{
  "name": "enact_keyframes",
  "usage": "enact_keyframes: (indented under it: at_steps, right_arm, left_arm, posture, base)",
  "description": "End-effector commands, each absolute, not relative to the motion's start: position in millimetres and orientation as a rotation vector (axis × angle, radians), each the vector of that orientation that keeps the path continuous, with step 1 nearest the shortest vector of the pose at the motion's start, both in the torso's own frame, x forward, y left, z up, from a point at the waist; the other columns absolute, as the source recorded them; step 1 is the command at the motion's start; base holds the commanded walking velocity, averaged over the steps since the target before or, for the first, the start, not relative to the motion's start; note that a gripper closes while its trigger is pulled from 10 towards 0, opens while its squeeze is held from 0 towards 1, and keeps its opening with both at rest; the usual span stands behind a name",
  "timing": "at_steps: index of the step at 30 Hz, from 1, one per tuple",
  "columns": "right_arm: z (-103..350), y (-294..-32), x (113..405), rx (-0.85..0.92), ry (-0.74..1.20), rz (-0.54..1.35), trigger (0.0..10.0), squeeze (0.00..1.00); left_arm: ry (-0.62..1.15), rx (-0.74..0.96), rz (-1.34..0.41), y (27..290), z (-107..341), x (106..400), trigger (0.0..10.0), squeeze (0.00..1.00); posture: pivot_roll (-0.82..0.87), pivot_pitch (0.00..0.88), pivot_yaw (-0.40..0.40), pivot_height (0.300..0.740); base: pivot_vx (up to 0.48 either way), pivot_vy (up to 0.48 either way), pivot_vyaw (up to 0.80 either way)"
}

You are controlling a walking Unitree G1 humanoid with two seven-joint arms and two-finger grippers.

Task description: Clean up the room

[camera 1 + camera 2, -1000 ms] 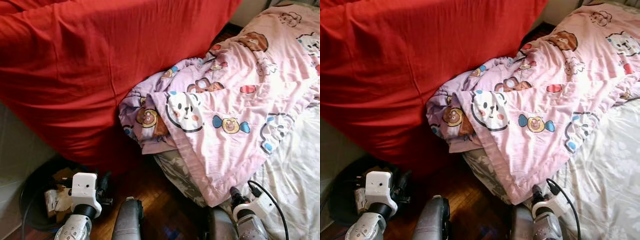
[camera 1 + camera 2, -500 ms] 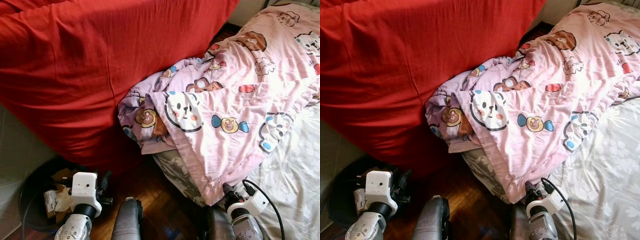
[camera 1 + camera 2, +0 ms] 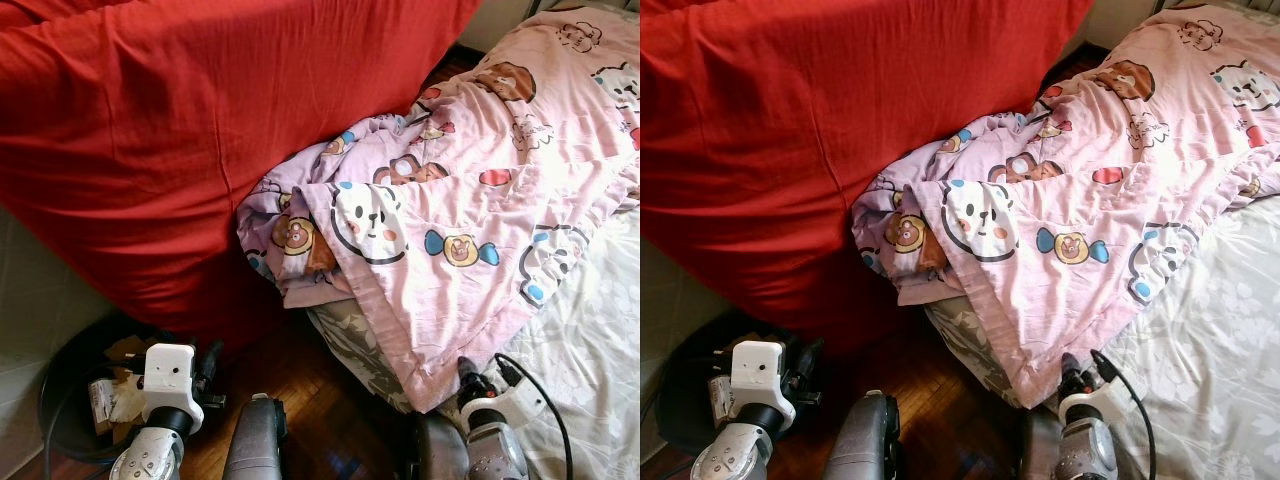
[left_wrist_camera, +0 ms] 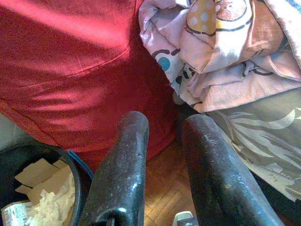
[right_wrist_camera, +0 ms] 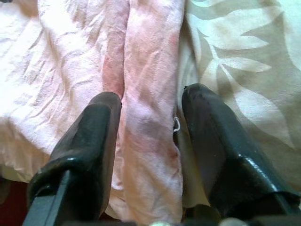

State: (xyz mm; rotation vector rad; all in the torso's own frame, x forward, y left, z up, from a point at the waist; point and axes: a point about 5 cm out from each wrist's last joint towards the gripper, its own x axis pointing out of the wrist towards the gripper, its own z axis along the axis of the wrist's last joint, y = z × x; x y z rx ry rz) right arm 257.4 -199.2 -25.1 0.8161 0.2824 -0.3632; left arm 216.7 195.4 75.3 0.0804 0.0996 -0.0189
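Note:
A pink blanket (image 3: 460, 190) printed with cartoon animals lies rumpled across the bed, its near corner hanging over the bed's edge. My right gripper (image 5: 150, 101) is open at that corner. The blanket's hem (image 5: 150, 141) runs between its two black fingers. A big red cushion (image 3: 180, 130) leans against the blanket's left side. My left gripper (image 4: 164, 125) is open and holds nothing. It is low on the left, pointing at the foot of the red cushion.
A black bin (image 3: 55, 375) holding paper and cardboard scraps stands on the floor beside my left wrist. The bed carries a grey leaf-print sheet (image 3: 590, 340). Dark wooden floor (image 3: 320, 400) shows between the cushion and the bed.
My right gripper has shifted a little to the left and sits at the blanket's hanging corner. The left arm has stayed where it was.

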Motion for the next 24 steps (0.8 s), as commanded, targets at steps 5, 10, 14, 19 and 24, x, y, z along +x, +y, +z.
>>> enact_keyframes:
  at_steps: [5, 10, 14, 19, 24]
  right_arm:
    - [-33.4, -190.7, 250.1, 0.834, 0.336, -0.348, 10.0, 0.0]
    - [-40.5, -183.1, 244.5, 0.843, 0.403, -0.322, 10.0, 0.0]
    - [-44.0, -177.2, 241.9, 0.849, 0.442, -0.288, 10.0, 0.0]
    - [-43.1, -170.1, 244.1, 0.877, 0.45, -0.228, 10.0, 0.0]
    - [-43.1, -164.3, 245.2, 0.868, 0.471, -0.193, 10.0, 0.0]
  left_arm:
    - [0.117, 0.082, -0.021, 196.5, 73.6, 215.0, 10.0, 0.0]
    - [0.12, 0.084, -0.021, 196.4, 73.3, 214.5, 10.0, 0.0]
    - [0.12, 0.085, -0.021, 196.9, 73.6, 214.2, 10.0, 0.0]
    - [0.124, 0.085, -0.024, 196.3, 72.8, 213.9, 10.0, 0.0]
    - [0.128, 0.084, -0.025, 196.3, 71.8, 213.6, 10.0, 0.0]
  posture:
    - [0.19, 0.259, 0.066, 0.621]
    - [0.19, 0.26, 0.066, 0.621]
    - [0.19, 0.261, 0.067, 0.621]
    - [0.19, 0.263, 0.068, 0.621]
    - [0.19, 0.263, 0.069, 0.621]
  base:
    - [0.0, 0.0, 0.0]
    - [0.0, 0.0, 0.0]
    - [0.0, 0.0, 0.0]
    - [0.0, 0.0, 0.0]
    - [0.0, 0.0, 0.0]
